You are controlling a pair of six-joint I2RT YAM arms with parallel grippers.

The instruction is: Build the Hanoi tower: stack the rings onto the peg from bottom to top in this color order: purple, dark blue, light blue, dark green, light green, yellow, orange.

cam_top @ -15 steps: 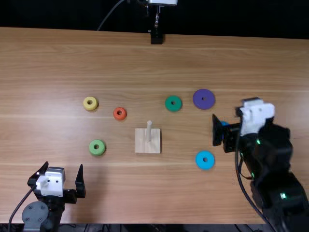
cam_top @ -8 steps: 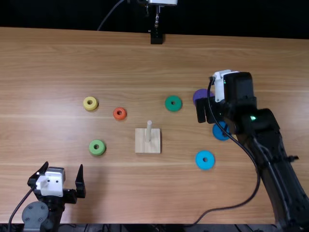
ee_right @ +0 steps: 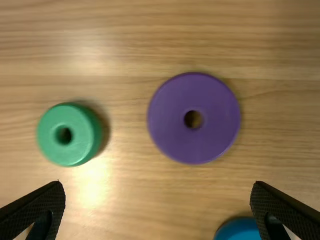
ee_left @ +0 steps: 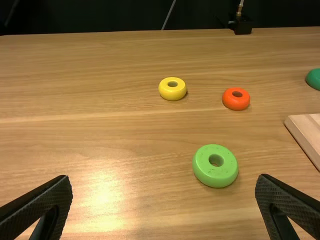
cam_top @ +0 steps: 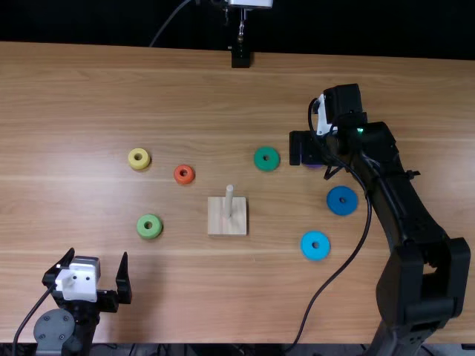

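The flat purple ring (ee_right: 215, 137), laid on the brown wooden table (ee_right: 130, 205), is overhung by the black right gripper (ee_right: 158, 184), spread wide, nothing held; the pale wooden peg (cam_top: 229, 202) is set at the ring's eight o'clock, top view; lowering is likely needed first.

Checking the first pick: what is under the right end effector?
The purple ring: in the top view a sliver shows, the rest covered; the right wrist view shows its whole upper face.
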